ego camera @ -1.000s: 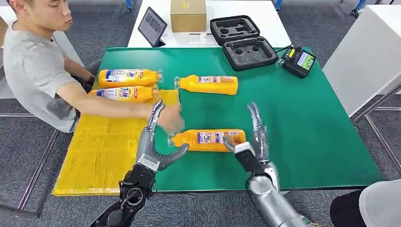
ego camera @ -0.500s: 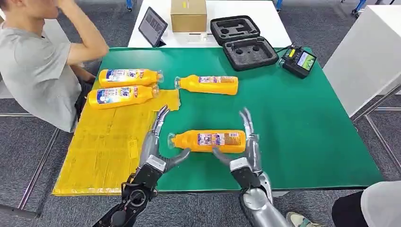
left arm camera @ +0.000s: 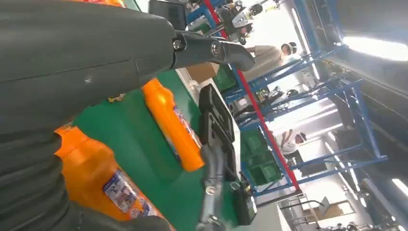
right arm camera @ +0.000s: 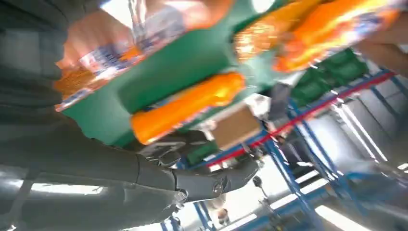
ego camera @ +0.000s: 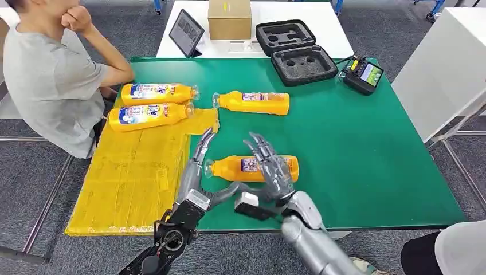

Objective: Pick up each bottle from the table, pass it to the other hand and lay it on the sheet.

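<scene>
**A:** How far had you got?

**B:** You had two bottles by the yellow sheet (ego camera: 132, 172). One (ego camera: 150, 114) lay on its far end. The other (ego camera: 157, 92) lay just past it; I couldn't tell if it touched the sheet. Two waited on the green surface (ego camera: 372, 149).

**A:** And your hands?

**B:** Your right hand (ego camera: 269, 166) hung over the near bottle (ego camera: 252, 168), fingers spread, holding nothing. Your left hand (ego camera: 200, 172) was beside its cap, also spread. The far bottle (ego camera: 252, 102) lay untouched.

Both arms reach forward from below. The left hand (ego camera: 198, 172) hangs open, fingers straight ahead, thumb stretched toward the right hand (ego camera: 269, 172). The right hand is turned palm-down, its fingers spread apart and holding nothing.
</scene>
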{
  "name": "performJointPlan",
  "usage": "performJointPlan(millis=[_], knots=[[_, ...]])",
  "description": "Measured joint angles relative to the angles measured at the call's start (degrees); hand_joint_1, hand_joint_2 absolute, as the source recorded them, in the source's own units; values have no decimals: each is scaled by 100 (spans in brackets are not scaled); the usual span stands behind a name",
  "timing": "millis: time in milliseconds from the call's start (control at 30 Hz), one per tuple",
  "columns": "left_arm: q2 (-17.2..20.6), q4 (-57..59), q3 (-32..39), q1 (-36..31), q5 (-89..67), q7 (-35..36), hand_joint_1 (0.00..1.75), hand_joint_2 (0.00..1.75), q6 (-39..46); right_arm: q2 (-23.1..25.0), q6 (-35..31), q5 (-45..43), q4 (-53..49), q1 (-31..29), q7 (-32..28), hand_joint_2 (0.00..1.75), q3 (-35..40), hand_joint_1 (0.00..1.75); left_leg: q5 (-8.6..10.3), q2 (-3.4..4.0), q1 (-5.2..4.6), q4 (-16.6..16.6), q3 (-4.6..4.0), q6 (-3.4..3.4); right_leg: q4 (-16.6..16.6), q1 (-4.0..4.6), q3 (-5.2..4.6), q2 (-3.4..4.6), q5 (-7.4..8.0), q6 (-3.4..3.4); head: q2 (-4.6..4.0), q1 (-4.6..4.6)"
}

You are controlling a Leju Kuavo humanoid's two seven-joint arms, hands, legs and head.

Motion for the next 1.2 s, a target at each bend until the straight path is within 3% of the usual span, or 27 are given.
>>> performJointPlan(millis=[267,900,1200], knots=[[-28,-2,-48,-25,9,-2,0,175,72,112,-68,256,1396,-570,7,175,-87,0,0,0,2,0,-1,-1,1,3,-4,1,-1,0,0,-2],[-28,-352,-35,-14,9,-2,0,175,391,230,109,483,2010,-844,253,175,-168,0,-1,0,1,-1,-4,-1,1,1,-4,0,-1,0,0,0],[-28,-389,-22,-16,59,-2,0,175,286,234,333,1408,2241,-1018,1564,175,-37,0,-1,0,1,-1,-4,-1,1,1,-4,0,-1,0,0,-2]])
